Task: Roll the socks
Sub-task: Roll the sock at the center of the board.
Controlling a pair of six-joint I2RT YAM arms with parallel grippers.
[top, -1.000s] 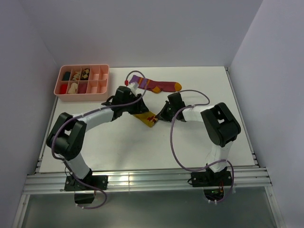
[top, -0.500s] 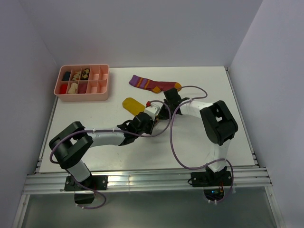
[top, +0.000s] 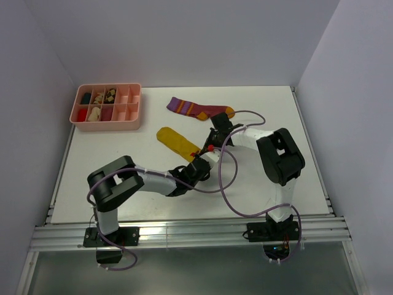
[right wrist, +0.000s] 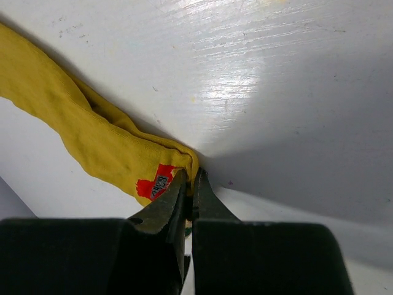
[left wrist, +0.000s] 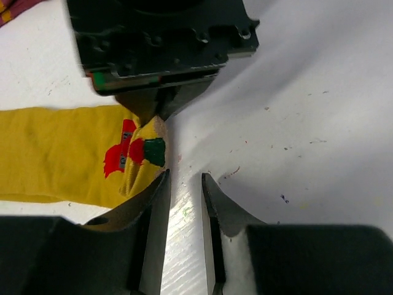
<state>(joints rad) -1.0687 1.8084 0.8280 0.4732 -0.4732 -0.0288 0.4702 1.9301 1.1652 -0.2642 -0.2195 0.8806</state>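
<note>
- Top external camera looks down from high behind the arm bases, taking in the whole white counter (top: 276,184) from a distance.
- Left wrist camera hangs low over the counter, looking past the left claw (left wrist: 184,179) straight at the right claw (left wrist: 150,110).
- Right wrist camera peers down along the right claw, very near the counter.
- All three views share the printed end of the yellow sock (top: 177,141).

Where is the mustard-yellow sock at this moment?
In the top view, the mustard-yellow sock lies mid-table, just nearer the arms than the maroon sock, its picture end pinched in the right gripper.
</note>
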